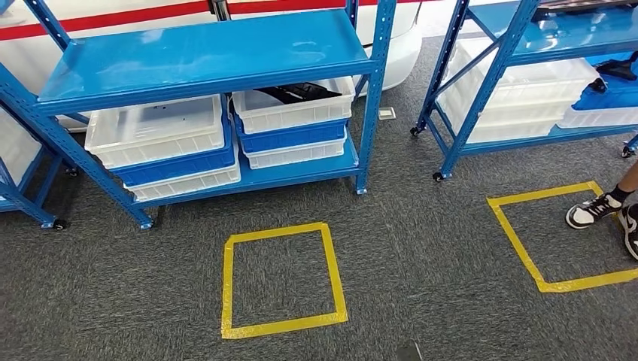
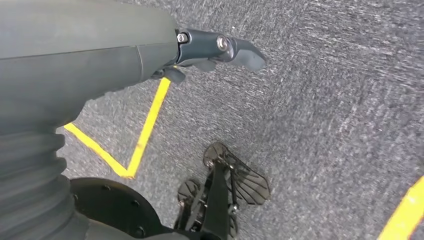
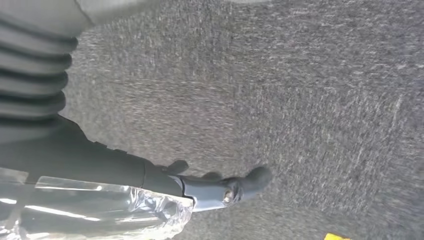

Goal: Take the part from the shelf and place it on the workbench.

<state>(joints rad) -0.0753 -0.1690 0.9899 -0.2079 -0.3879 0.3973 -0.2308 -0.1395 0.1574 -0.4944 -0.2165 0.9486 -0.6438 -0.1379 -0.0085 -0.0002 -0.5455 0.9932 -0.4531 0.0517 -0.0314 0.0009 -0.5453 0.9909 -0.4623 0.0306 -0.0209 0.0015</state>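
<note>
In the right wrist view my right hand [image 3: 200,187] hangs over grey carpet and holds nothing, with the thumb stretched out and clear plastic along the forearm. My left hand [image 2: 210,52] hangs over the carpet too, thumb out, holding nothing. Ahead in the head view stands a blue shelf [image 1: 203,53]. Its lower level carries stacked white and blue bins, and one white bin [image 1: 297,105] holds dark parts [image 1: 301,92].
A second blue shelf [image 1: 519,45] with bins stands at the right. Two yellow tape squares [image 1: 228,282] [image 1: 515,233] mark the carpet. A person's shoes [image 1: 590,210] stand at the right square's far edge. Yellow tape [image 2: 147,125] lies below my left hand.
</note>
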